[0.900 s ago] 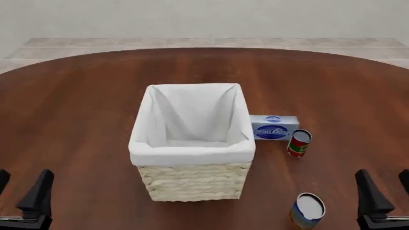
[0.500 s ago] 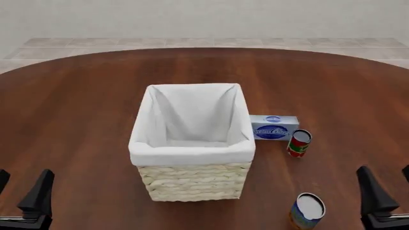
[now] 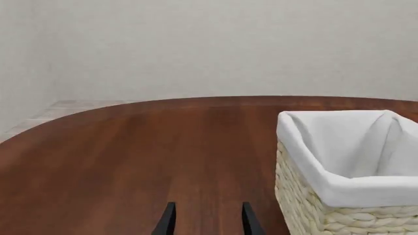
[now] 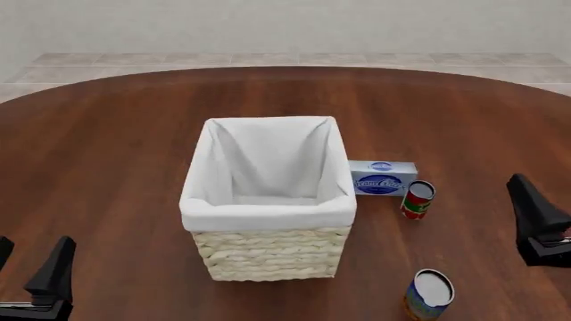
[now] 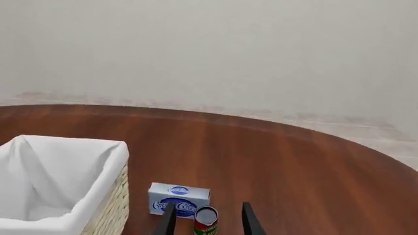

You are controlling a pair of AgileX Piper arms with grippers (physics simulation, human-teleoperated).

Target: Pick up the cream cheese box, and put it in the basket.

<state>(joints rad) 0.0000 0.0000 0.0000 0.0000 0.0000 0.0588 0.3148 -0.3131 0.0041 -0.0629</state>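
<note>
On the brown table [image 4: 116, 154], just beside the right wall of the basket [image 4: 267, 215]: cream cheese box [image 4: 383, 178], lying flat with the blue logo facing the arms. Cannot tell whether touching the basket or only very near. Close to its near right corner, a red and green can [image 4: 416, 200], standing upright; further toward the arms, a blue and yellow can [image 4: 429, 293], well apart from the box. Nothing to see inside the basket except the white cloth. Right gripper [image 4: 539, 219] above the table near the right edge, fingers apart and holding nothing, pointed in the wrist view toward the box and the red and green can. Left gripper [image 3: 205, 221] low at the near left, also with fingers apart and empty, well apart from the box. Judged as the first step: reaching, nothing grasped yet. Next move probably for the right arm: go forward and left over the box, come down with one finger on each long side, and avoid knocking the red and green can or pushing the box against the basket.
</note>
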